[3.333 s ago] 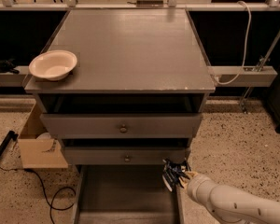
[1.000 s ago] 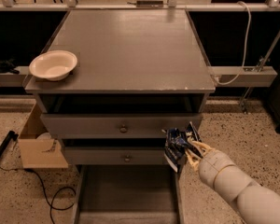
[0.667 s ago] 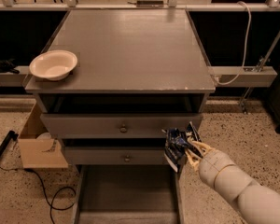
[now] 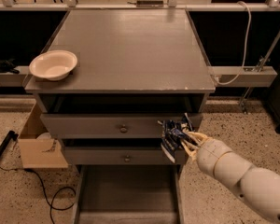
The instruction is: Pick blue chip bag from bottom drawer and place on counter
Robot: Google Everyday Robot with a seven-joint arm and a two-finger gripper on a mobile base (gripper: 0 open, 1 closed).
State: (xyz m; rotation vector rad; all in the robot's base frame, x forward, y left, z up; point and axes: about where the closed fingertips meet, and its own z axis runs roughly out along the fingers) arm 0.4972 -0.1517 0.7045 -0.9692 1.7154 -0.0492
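The blue chip bag [image 4: 173, 135] is pinched in my gripper [image 4: 185, 139].
It hangs before the right ends of the two knobbed drawers [image 4: 98, 125], above the open bottom drawer [image 4: 126, 190] and below the front edge of the counter [image 4: 130, 45]; a white bowl [image 4: 53, 65] sits at its left corner.

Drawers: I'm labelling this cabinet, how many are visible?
3: upper knobbed drawer, lower knobbed drawer beneath it, bottom drawer pulled open lowest. The tool, in front of the knobbed two, grips the blue chip bag.
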